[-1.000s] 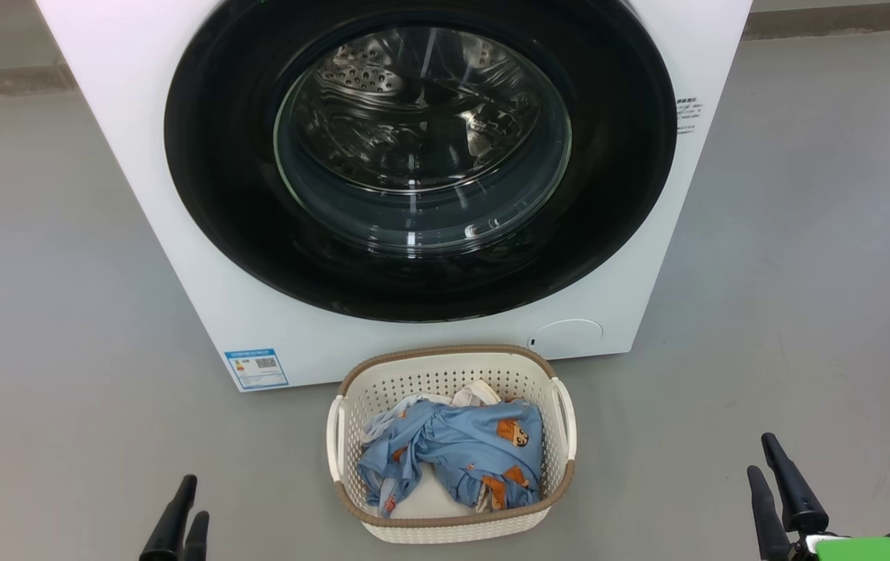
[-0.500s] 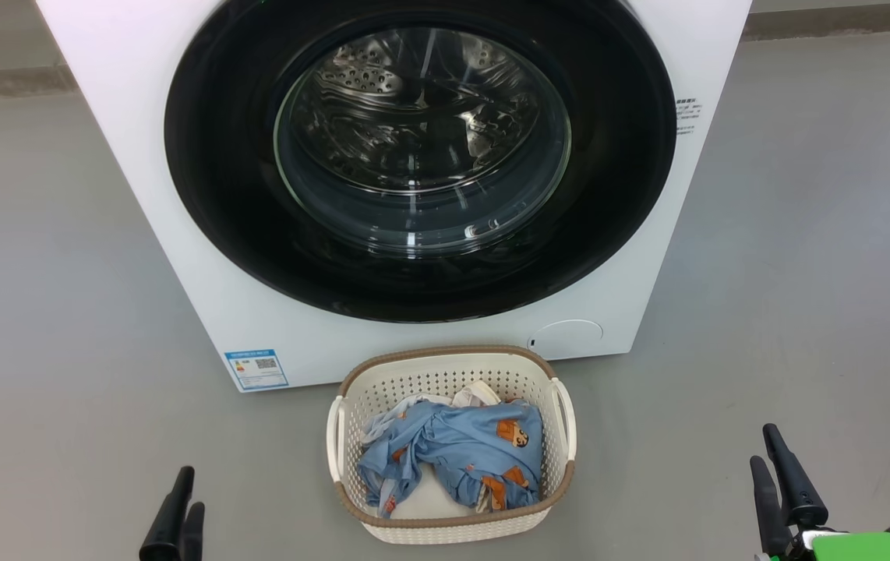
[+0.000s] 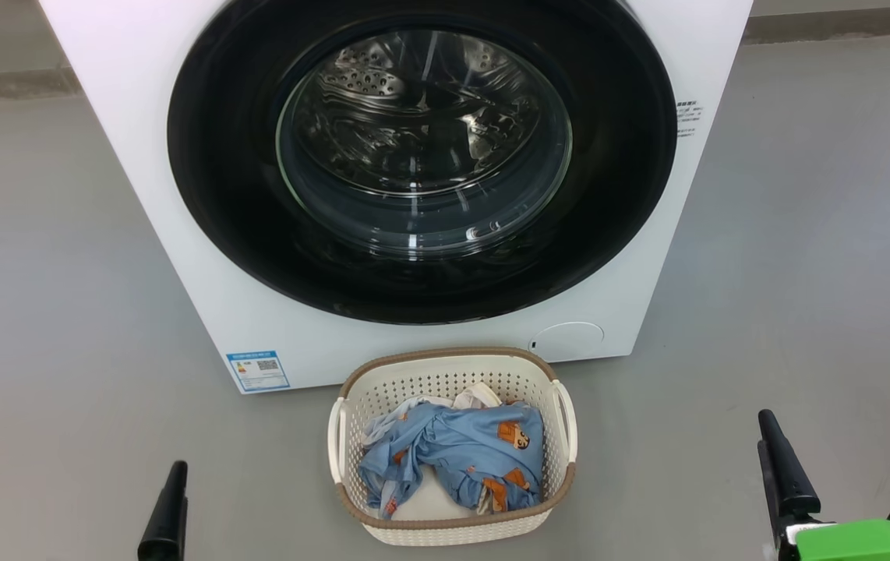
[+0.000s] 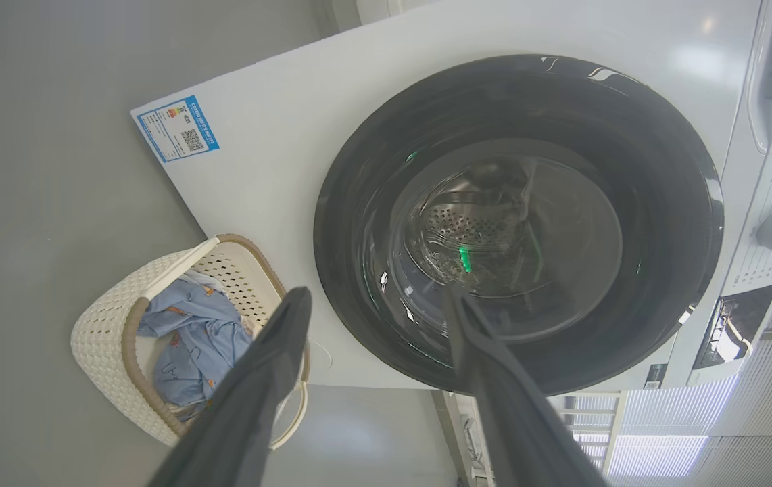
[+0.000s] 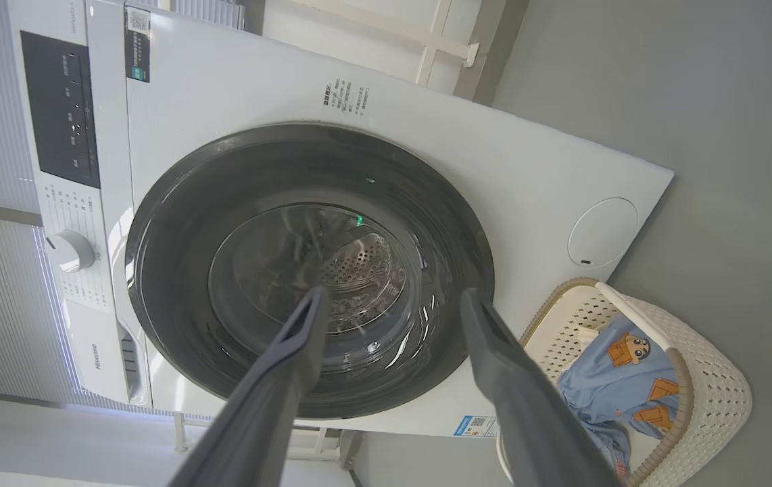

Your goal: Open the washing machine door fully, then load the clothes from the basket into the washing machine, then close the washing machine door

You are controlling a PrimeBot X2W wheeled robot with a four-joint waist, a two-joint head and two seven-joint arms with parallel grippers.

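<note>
I'm inching my right hand (image 3: 766, 432) up toward the round glossy-black door (image 3: 219, 156) of the white washing machine (image 3: 297, 343). It's shut, so opening's just starting. That one and my left hand (image 3: 174, 475) are gaping wide, empty. Blue cartoon-print clothes (image 3: 460, 452) are waiting in the cream perforated basket (image 3: 445, 354).

White washing machine (image 3: 141, 117), glossy black door (image 3: 219, 156); cream basket (image 3: 445, 382), brown rim; light-blue clothes (image 3: 453, 452), orange-brown figures.
</note>
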